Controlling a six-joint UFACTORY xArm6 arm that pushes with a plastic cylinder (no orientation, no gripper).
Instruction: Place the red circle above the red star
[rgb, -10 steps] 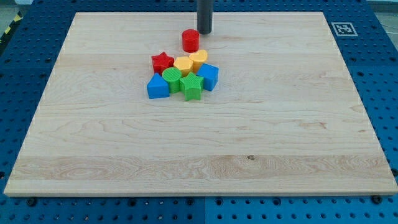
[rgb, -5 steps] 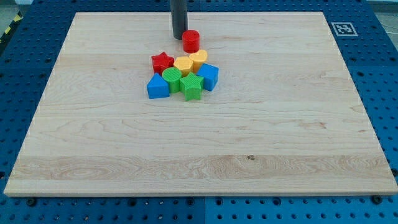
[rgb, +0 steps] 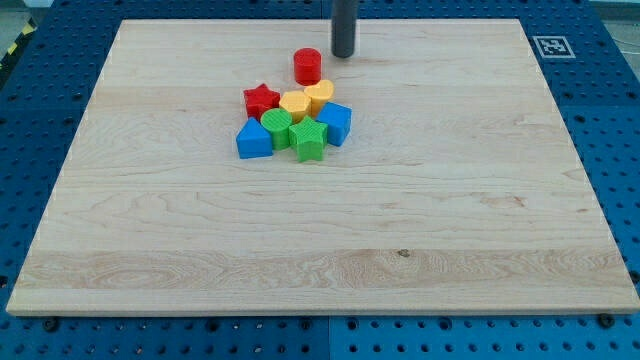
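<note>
Red circle (rgb: 308, 66) is the piece to shift, and it sits just down and to the view's left of my tip (rgb: 343, 54), near it but not touching. Going left to right from the far side of the cluster: the blue block (rgb: 254, 140), roughly a rounded wedge, lies farthest toward the view's left and bottom of my tip. Next comes the red star (rgb: 261, 100), down-left of my tip and lower-left of the red circle, well clear of it. Then the green blocks (rgb: 278, 128) and (rgb: 309, 139), the yellow blocks (rgb: 295, 104) and (rgb: 319, 94), and the blue cube (rgb: 335, 123), almost straight below my tip.

My tip is a bare rod end, nothing to open or close, and it holds nothing; it stands free on the wooden board (rgb: 480, 200).

The relation that matters: the circle lies to the view's left of my tip, and the spot above the star lies farther left again. So I judge a leftward push from here suits.
</note>
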